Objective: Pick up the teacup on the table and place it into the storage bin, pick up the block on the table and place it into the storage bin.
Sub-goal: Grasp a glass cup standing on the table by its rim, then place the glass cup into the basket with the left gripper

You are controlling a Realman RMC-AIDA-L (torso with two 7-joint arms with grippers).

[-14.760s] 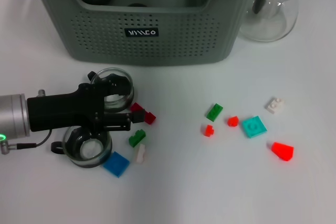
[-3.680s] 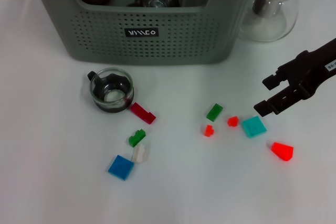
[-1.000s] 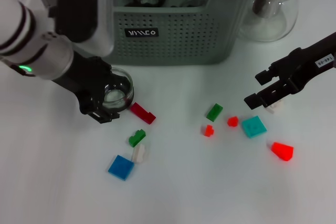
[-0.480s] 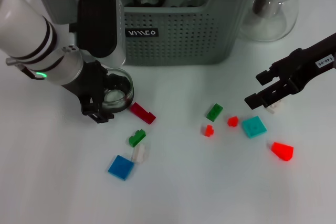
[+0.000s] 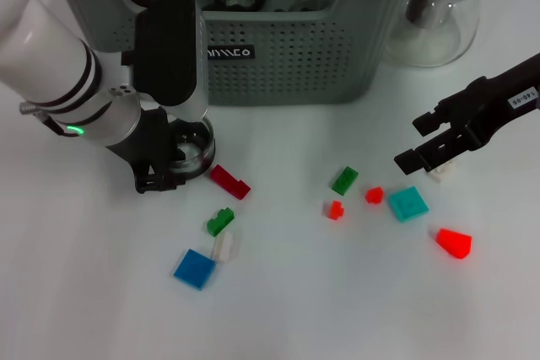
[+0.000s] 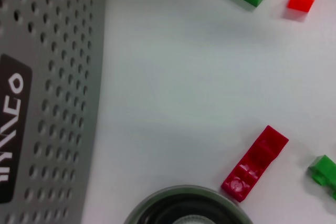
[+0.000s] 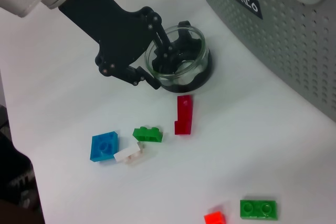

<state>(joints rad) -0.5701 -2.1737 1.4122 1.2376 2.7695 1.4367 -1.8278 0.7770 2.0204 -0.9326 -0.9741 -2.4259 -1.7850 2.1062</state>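
Lying nearest on the white table, a blue block; beyond it the left gripper, fingers spread, straddles the glass teacup's rim — one finger inside. The right gripper hovers open over the right-hand blocks. The storage bin stands behind.

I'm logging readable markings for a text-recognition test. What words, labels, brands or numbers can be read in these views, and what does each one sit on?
White stylised lettering on a black label on the front of the large grey-green perforated plastic storage bin: the characters cannot be made out as a sure word in any view.
Small white tag on the black right arm, near the right gripper: printing too small to read.
No other text shows.
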